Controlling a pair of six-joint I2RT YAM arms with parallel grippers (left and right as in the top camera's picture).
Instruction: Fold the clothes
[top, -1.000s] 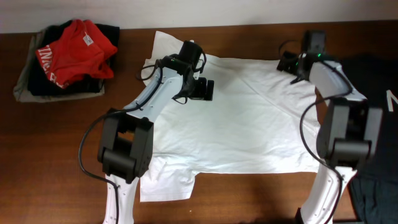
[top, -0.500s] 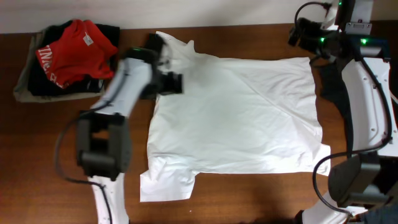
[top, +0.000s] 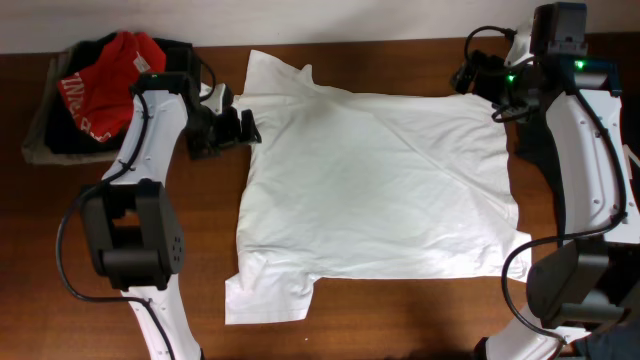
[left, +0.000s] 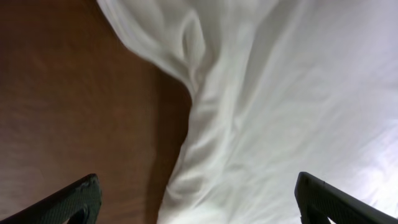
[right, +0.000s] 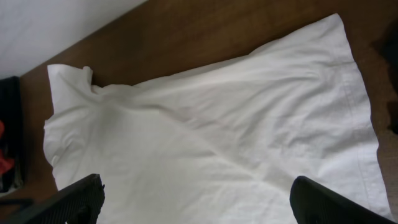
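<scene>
At the middle of the counter (top: 90, 250) the white shirt (top: 375, 190) lies spread flat, one sleeve toward the far edge and the other toward the near edge. The left hand (top: 246, 128) sits low at the shirt's left edge, near the far-left corner, with its fingers spread wide and holding nothing. Its wrist view is blurred, so contact with the cloth cannot be confirmed. The right hand (top: 468, 76) hangs high over the shirt's far-right corner, also spread and empty. A pile of clothes (top: 105, 95) occupies the far-left corner, partly covered by the left arm. A dark garment (top: 528, 150) near the right edge is mostly hidden behind the right arm.
</scene>
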